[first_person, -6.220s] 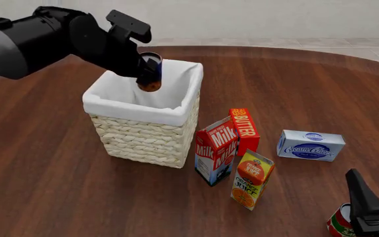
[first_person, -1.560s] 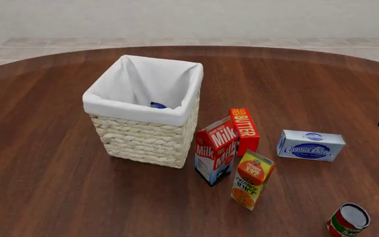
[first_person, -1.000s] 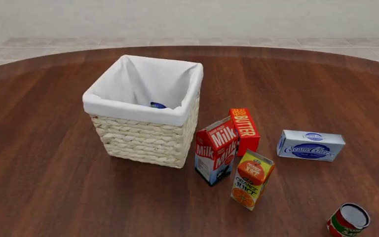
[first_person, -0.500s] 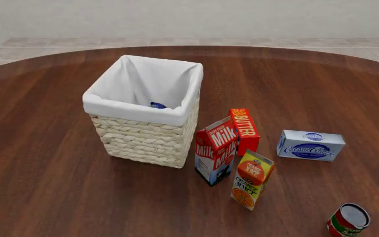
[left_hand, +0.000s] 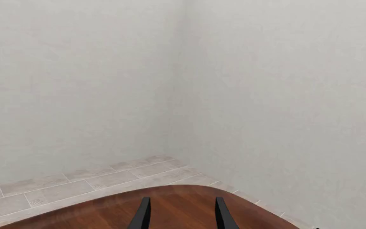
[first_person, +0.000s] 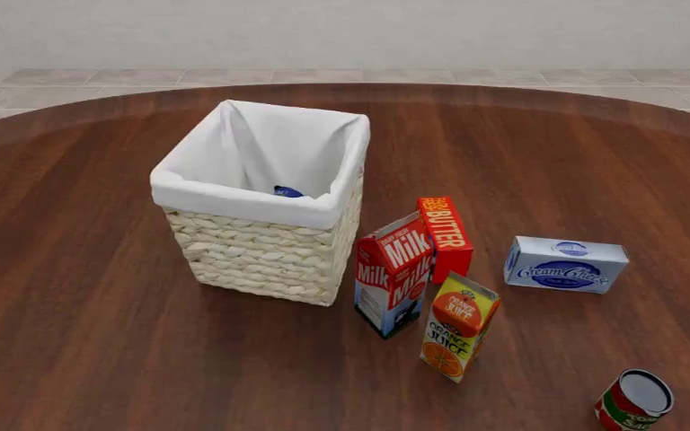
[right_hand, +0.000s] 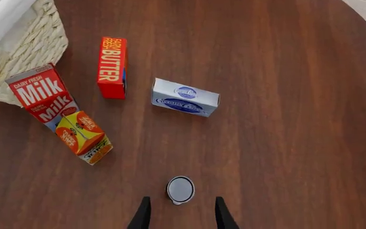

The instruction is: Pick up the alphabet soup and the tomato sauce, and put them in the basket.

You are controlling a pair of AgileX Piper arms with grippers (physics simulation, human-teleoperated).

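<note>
Your tomato sauce (first_person: 634, 404) stands upright on the table (first_person: 82, 341) near its front-right edge, well apart from the basket (first_person: 267, 247). Between can and basket stand the orange juice carton (first_person: 459, 327), the milk carton (first_person: 393, 274) and the butter box (first_person: 444, 236); the cream cheese box (first_person: 566, 264) lies off to the right of that line.

Since half a second ago, the dark sliver of your right arm at the frame's right edge has sunk lower.

Your right gripper (right_hand: 180, 215) hangs above the can with fingers spread and empty; your left gripper (left_hand: 181, 217) is likewise spread, facing a wall corner. Of the alphabet soup (first_person: 287, 191), only a blue patch shows inside the basket — the liner hides the rest.
</note>
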